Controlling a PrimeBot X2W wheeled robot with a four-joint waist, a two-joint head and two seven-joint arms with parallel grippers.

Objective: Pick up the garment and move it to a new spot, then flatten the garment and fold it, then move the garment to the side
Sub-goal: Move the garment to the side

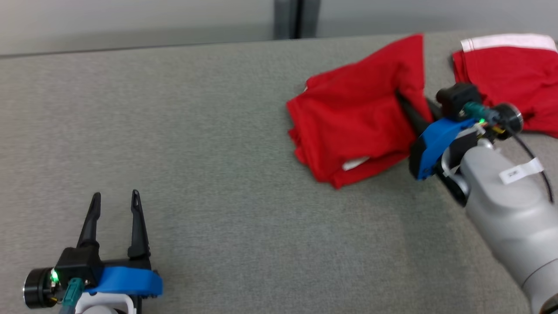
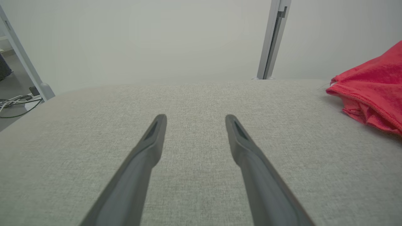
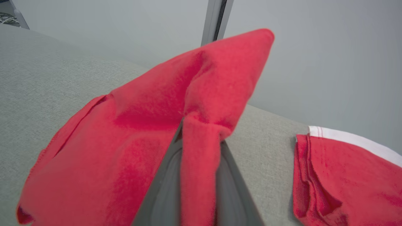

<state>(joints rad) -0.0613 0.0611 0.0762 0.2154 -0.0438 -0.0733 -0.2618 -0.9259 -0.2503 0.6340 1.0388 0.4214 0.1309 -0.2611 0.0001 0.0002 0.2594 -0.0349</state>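
A crumpled red garment point(image 1: 348, 126) lies on the grey table point(image 1: 209, 144), right of centre. My right gripper point(image 1: 405, 104) reaches into its right edge and is shut on a fold of the cloth. In the right wrist view that red fold runs between the two dark fingers of the gripper point(image 3: 201, 135), and the garment point(image 3: 141, 135) rises in a peak beyond them. My left gripper point(image 1: 115, 195) stands open near the table's front left, holding nothing. In the left wrist view this gripper point(image 2: 194, 117) points across bare table, with the garment point(image 2: 370, 91) at the far right.
A second red garment with a white band point(image 1: 501, 69) lies folded at the table's back right, close behind my right wrist; it also appears low on the right in the right wrist view point(image 3: 345, 175). A wall with a grey post point(image 2: 273, 37) stands behind the table.
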